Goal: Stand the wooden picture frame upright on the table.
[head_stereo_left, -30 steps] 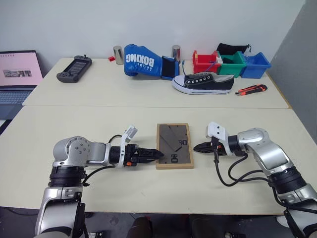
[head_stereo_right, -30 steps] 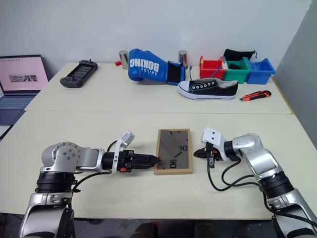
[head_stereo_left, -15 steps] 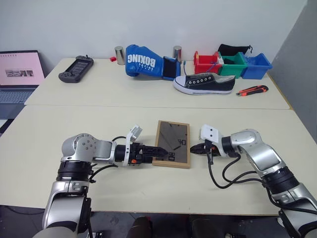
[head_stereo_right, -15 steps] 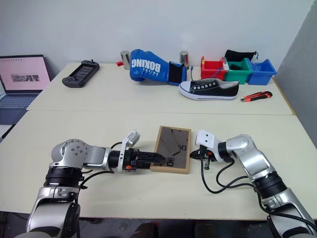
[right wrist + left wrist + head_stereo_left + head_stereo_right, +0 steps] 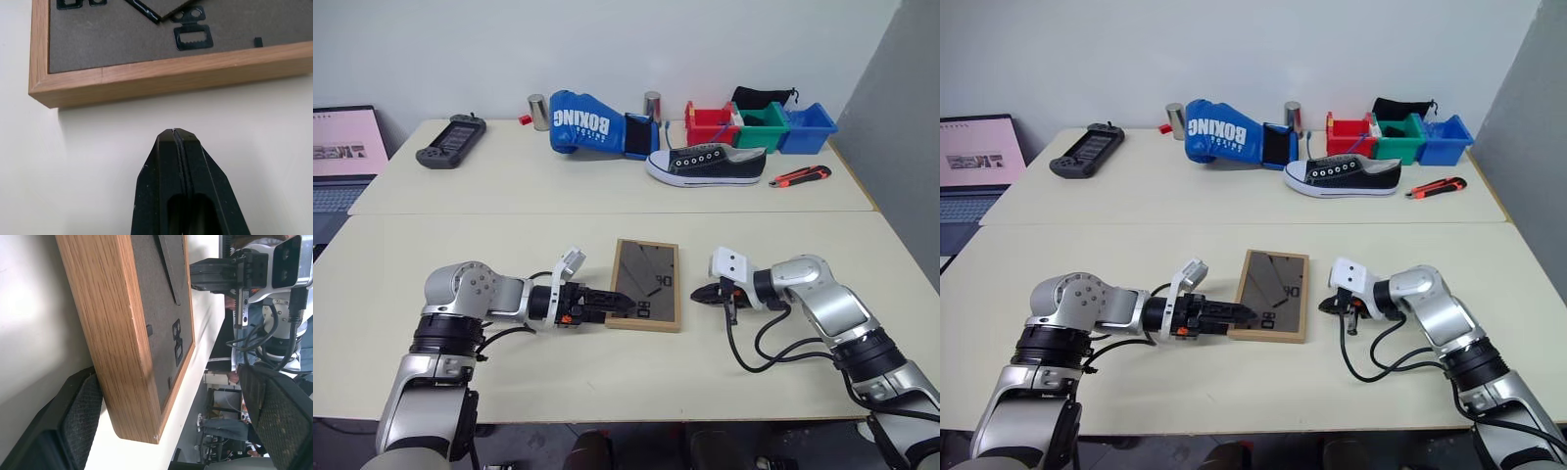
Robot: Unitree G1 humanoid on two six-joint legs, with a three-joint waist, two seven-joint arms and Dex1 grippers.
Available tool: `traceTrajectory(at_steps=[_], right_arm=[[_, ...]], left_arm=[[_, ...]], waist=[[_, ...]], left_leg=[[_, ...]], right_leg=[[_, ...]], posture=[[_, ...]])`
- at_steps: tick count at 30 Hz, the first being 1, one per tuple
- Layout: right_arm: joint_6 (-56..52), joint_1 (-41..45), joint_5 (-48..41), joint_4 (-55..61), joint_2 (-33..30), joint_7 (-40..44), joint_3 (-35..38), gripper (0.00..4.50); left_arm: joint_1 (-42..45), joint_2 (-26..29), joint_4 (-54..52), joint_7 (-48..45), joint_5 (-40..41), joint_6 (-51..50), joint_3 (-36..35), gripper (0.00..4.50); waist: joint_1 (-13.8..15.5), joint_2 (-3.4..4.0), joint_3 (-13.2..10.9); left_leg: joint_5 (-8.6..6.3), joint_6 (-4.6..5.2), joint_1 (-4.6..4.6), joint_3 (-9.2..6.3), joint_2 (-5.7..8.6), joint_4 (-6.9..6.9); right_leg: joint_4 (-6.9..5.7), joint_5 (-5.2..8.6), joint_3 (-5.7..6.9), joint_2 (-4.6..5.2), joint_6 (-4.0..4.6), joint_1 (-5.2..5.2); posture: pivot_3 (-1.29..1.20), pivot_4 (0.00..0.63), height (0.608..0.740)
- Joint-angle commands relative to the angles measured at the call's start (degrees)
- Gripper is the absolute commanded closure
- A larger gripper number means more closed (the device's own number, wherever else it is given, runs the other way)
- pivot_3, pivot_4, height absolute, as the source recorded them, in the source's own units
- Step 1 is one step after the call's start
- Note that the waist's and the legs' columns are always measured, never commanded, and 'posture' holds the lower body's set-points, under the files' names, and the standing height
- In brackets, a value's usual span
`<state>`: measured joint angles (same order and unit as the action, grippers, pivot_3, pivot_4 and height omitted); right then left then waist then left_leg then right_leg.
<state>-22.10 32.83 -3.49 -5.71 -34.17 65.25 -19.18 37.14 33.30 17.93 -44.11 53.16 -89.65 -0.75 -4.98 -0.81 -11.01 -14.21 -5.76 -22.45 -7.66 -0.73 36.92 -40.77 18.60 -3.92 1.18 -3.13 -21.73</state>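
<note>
The wooden picture frame [image 5: 644,282] lies on the table [image 5: 489,250] with its dark grey back and folded stand facing up. My left gripper [image 5: 625,305] is open and straddles the frame's near-left corner. In the left wrist view, one of its pads [image 5: 80,416] is close against the frame's [image 5: 115,333] light-wood side. The other pad [image 5: 276,416] stands well off over the grey back. My right gripper [image 5: 695,294] is shut and points at the frame's right edge. The right wrist view shows a small gap of bare table between this gripper [image 5: 173,131] and the frame [image 5: 171,68].
Along the table's far side are a game controller [image 5: 450,142], a metal can [image 5: 538,111], a blue boxing glove [image 5: 587,122], a black sneaker [image 5: 705,164], coloured bins [image 5: 759,125] and a utility knife [image 5: 796,176]. A laptop [image 5: 342,157] is at far left and a grey partition [image 5: 911,147] at right.
The whole picture has shifted, so the camera moved. The frame's near-left corner now sits a little deeper between the left fingers. A small gap shows between the frame and the right gripper.
</note>
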Motion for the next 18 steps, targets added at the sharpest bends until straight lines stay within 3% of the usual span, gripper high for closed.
traceTrajectory(at_steps=[1, 18], right_arm=[[0.7, 1.5, -0.2, 0.8, 0.5, 0.1, 0.4, 4.5], [0.7, 3.2, 1.0, 1.6, 4.1, -1.2, -1.2, 4.5]], left_arm=[[-0.3, -0.5, 1.9, 2.2, -4.1, 0.1, 1.1, 0.04], [0.5, -3.3, 2.5, 1.1, -5.9, 1.2, 1.9, 0.04]], waist=[[0.2, 0.01, 0.0], [0.5, 0.01, 0.0]], left_leg=[[0.0, 0.0, 0.0, -0.01, 0.01, 0.0], [0.0, 0.0, 0.11, -0.05, 0.08, 0.03]], right_leg=[[0.0, 0.0, 0.0, 0.01, 0.0, 0.01], [0.08, 0.0, 0.04, 0.09, -0.01, 0.24]], posture=[[0.0, 0.15, 0.74], [0.0, 0.15, 0.74]])
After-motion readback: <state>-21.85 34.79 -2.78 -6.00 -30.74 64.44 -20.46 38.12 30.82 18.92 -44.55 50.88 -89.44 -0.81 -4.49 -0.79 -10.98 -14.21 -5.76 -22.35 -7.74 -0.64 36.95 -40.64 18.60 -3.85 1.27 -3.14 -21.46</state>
